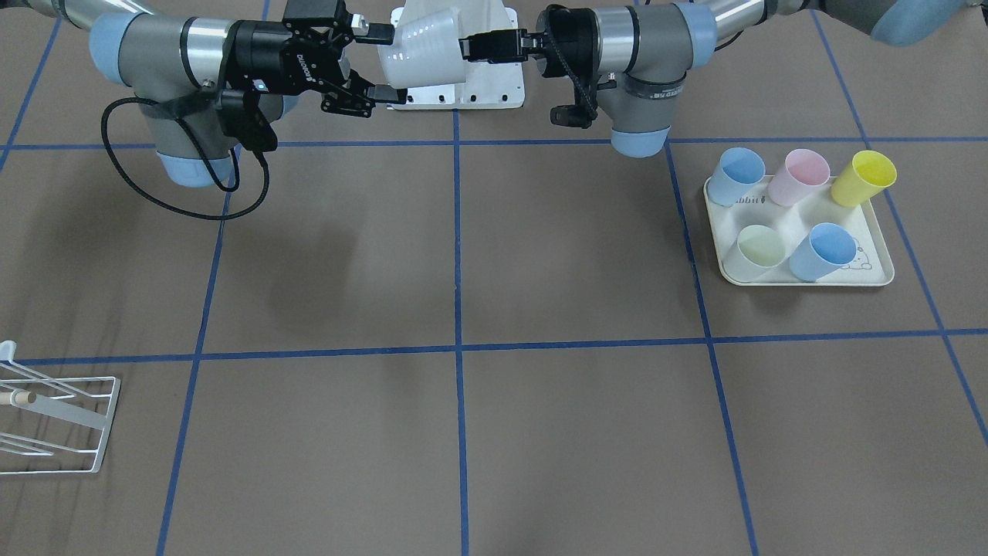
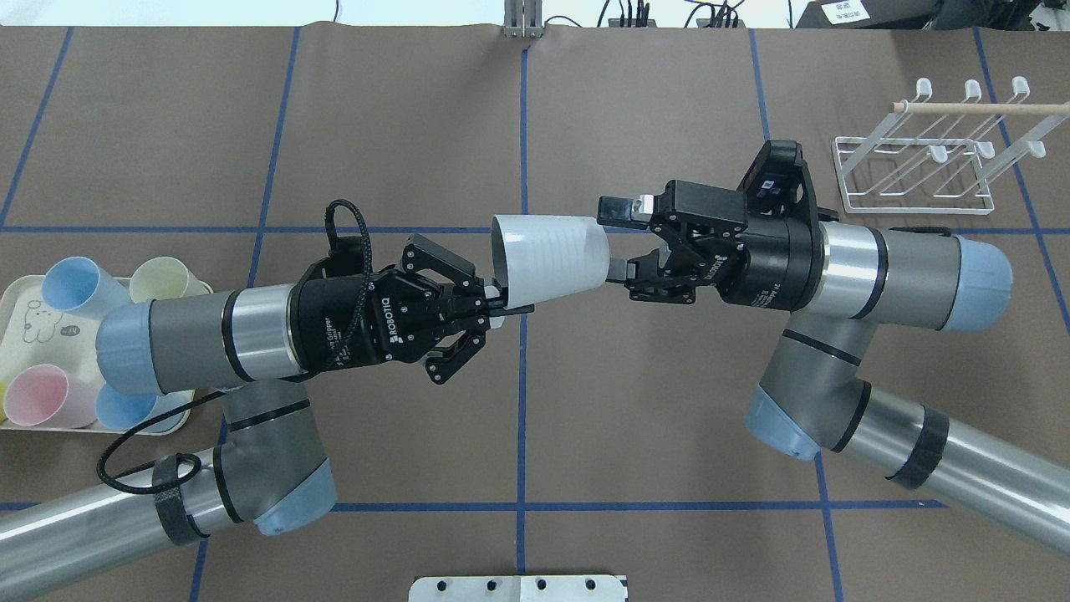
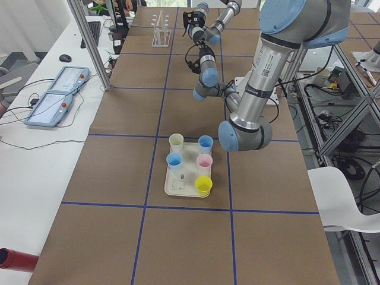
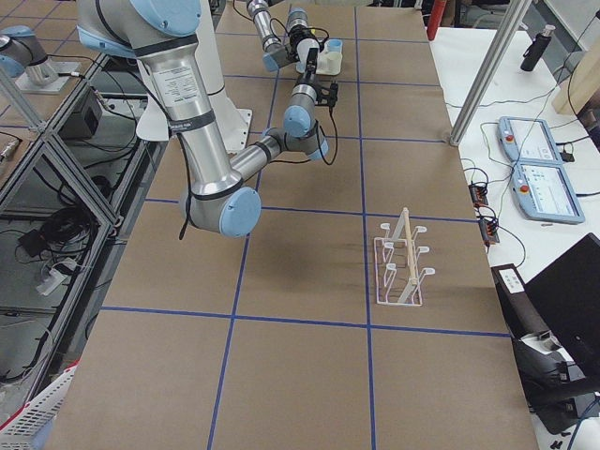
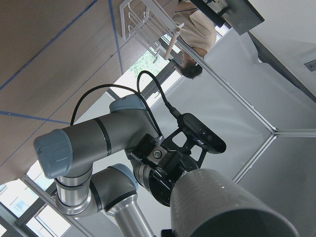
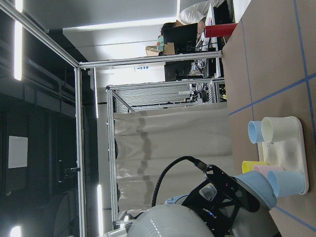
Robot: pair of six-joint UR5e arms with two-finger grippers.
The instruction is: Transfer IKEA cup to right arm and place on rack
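A white cup (image 2: 547,259) lies on its side in the air above the table's middle. My left gripper (image 2: 499,305) is shut on its lower rim; it also shows in the front view (image 1: 472,46). My right gripper (image 2: 620,240) is open, one finger on each side of the cup's base end (image 1: 424,54), close to its sides. In the front view the right gripper (image 1: 390,63) is on the left. The white wire rack (image 2: 915,180) with a wooden peg stands at the far right, apart from both arms. It also shows at the front view's lower left (image 1: 58,421).
A cream tray (image 2: 17,293) at the left edge holds several pastel cups (image 1: 803,177). The robot's white base plate (image 1: 494,93) lies under the grippers in the front view. Blue tape lines divide the brown table.
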